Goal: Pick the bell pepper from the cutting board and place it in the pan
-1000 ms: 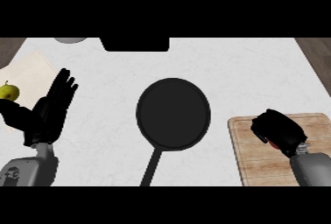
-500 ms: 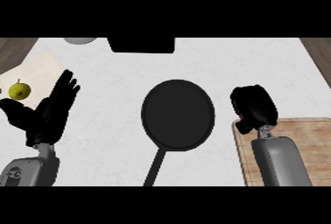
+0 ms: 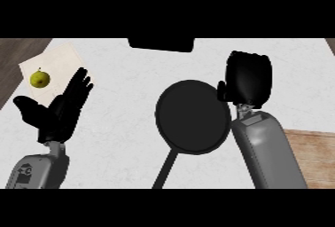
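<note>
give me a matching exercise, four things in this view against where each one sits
Things:
1. pan
2. pear
3. cutting board
4. left hand

Places:
A. at the right edge, behind the right forearm
B. on a pale sheet at the upper left
C. centre of the counter, handle toward the lower edge
D. open, fingers up, just in front of the pale sheet

Pairs: 1-C, 2-B, 3-A, 4-D

L hand [image 3: 57, 111] rested open at left, fingers up. R hand [image 3: 248, 80] was curled shut, back up, forearm extended fwd.
</note>
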Robot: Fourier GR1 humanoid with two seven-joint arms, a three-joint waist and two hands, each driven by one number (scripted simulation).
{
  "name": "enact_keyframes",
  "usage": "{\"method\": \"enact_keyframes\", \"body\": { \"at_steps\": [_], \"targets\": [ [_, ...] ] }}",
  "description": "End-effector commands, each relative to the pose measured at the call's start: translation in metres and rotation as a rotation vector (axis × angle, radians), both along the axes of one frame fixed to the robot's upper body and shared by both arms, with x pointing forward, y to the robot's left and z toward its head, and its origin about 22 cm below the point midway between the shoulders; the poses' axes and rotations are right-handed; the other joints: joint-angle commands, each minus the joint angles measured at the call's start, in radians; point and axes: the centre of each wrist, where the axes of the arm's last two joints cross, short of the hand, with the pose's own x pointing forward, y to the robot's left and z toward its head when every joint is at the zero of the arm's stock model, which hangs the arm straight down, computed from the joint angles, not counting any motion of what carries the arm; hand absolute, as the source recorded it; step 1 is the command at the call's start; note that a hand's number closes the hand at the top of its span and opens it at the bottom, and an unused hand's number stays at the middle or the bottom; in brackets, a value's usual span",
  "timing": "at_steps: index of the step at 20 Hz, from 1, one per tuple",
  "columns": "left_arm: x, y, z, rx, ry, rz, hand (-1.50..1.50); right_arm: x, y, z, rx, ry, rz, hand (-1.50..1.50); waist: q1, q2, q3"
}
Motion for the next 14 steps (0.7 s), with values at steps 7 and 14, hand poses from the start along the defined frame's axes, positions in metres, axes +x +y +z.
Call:
{"method": "enact_keyframes", "body": {
  "at_steps": [7, 14],
  "targets": [
    [0.006, -0.012, -0.001, 0.011, -0.019, -0.044, 0.0, -0.007, 0.081, 0.053, 0.136, -0.181, -0.382, 1.5, 0.044, 0.022, 0.004],
    [0.008, -0.007, 0.002, 0.017, -0.032, 0.013, 0.0, -0.006, 0.107, 0.047, 0.224, -0.226, -0.423, 1.5, -0.023, 0.021, 0.006]
  ]
}}
